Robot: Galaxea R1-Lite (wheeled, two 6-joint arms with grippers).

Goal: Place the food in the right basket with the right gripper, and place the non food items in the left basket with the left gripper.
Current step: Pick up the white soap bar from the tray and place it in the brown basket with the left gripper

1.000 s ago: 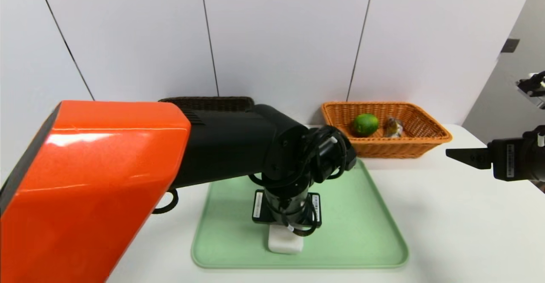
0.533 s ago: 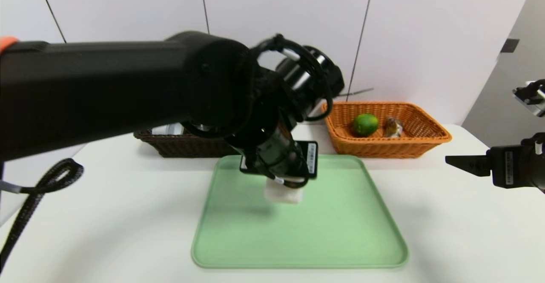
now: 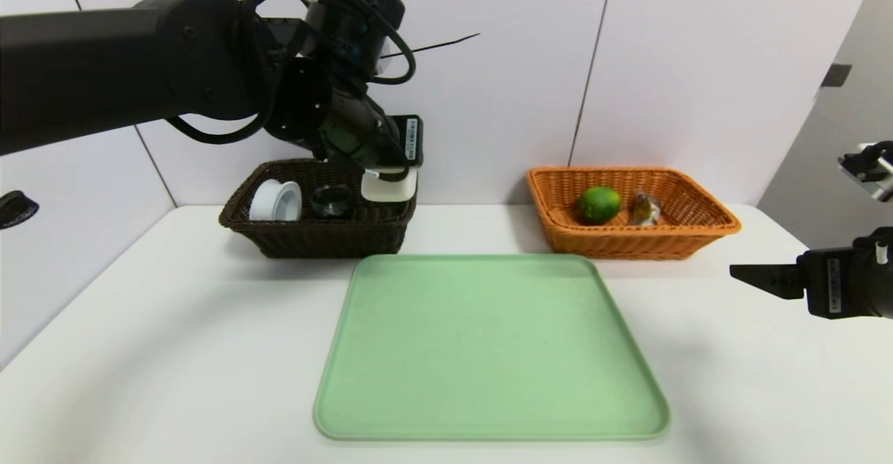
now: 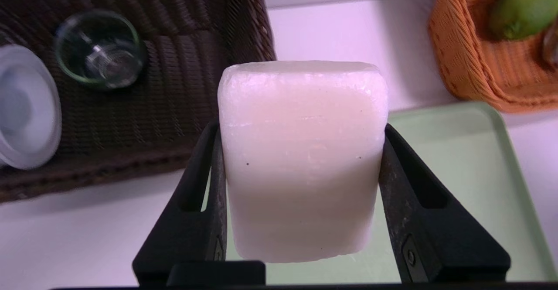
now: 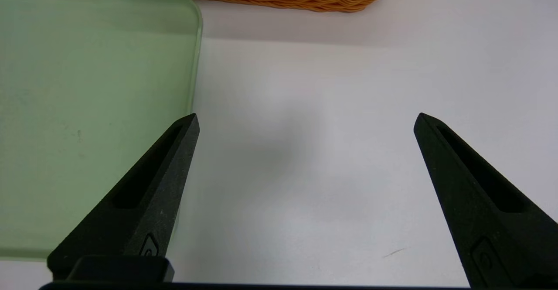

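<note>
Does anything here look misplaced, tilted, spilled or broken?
Nothing stands out. The white ring-shaped plastic roll and small clear glass cup lie in the dark brown wicker basket; the left gripper holds the white soap-like bar.

A white table (image 3: 174, 324) is carrying 3 things that are sitting directly on its top. A pale green tray (image 3: 488, 352) is lying flat at the middle, nearest the robot, with nothing resting on it, while a dark brown basket (image 3: 314, 237) is standing just beyond the tray's far left corner and an orange basket (image 3: 628, 241) is standing just beyond its far right corner. The 2 baskets are sitting well apart, both close to the white wall behind the table.
</note>
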